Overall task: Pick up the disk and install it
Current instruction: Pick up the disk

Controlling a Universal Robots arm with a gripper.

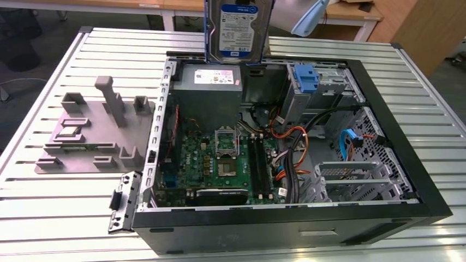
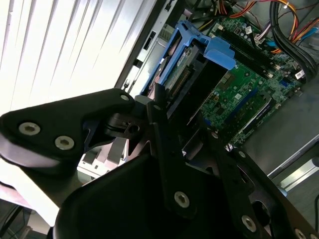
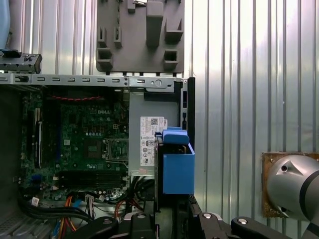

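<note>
The disk [image 1: 237, 30], a silver drive with a white-and-blue label, hangs upright above the back edge of the open computer case [image 1: 291, 218], over the power supply. In both wrist views my gripper [image 2: 179, 107] [image 3: 172, 214] is shut on the disk [image 2: 187, 69], whose blue bracket [image 3: 178, 167] stands between the black fingers [image 2: 167, 144]. The motherboard [image 3: 84, 144] lies below and beside it.
A grey power-supply box with a white sticker [image 1: 211, 82] sits in the case's back corner. A bay with a blue bracket [image 1: 309, 82] and a metal cage [image 1: 357, 180] occupy the exterior view's right. A grey fixture [image 1: 95, 131] lies on the slatted table [image 1: 43, 196].
</note>
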